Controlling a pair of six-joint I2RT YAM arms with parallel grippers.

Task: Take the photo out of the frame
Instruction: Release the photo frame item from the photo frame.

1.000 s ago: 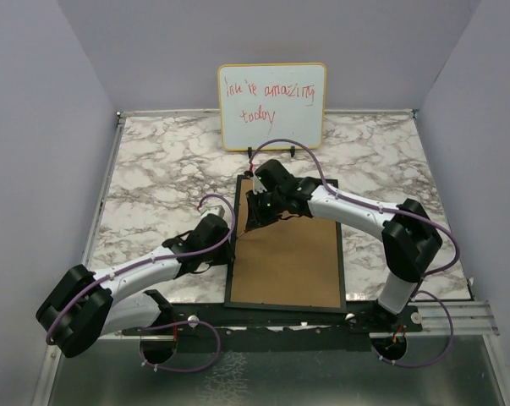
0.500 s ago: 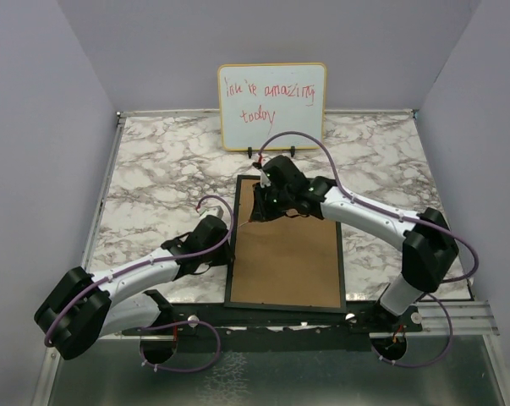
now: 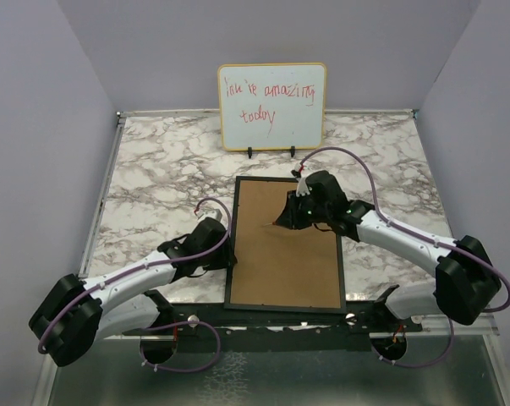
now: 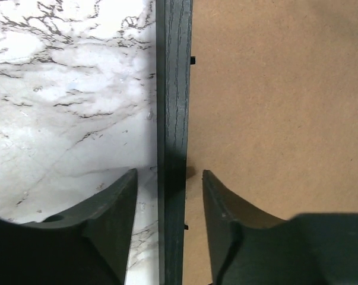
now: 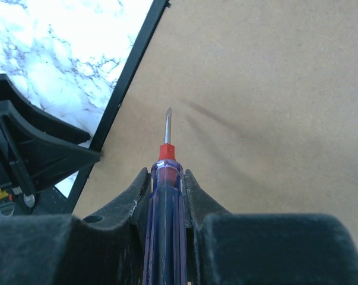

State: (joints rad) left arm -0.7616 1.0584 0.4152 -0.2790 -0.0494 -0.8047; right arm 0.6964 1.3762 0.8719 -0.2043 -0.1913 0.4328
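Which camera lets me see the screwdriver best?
The right wrist view: the screwdriver fills the middle, with its blue handle, red collar and metal tip, clamped in the right gripper over the frame. In the top view it is too small to make out. The left wrist view misses it.

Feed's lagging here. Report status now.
Left end effector open, astride frame edge. Right end effector shut on screwdriver, tip over back panel. Frame face down; photo not visible.

A white-and-grey marbled counter [image 3: 153,186] fills the middle, boxed in by plain lavender-grey walls [image 3: 35,127] at 9, 12 and 3 o'clock. At 12 o'clock a wood-edged whiteboard [image 3: 272,106] with red handwriting stands upright. A dull metal sheet [image 3: 280,376] lies at 6 o'clock.
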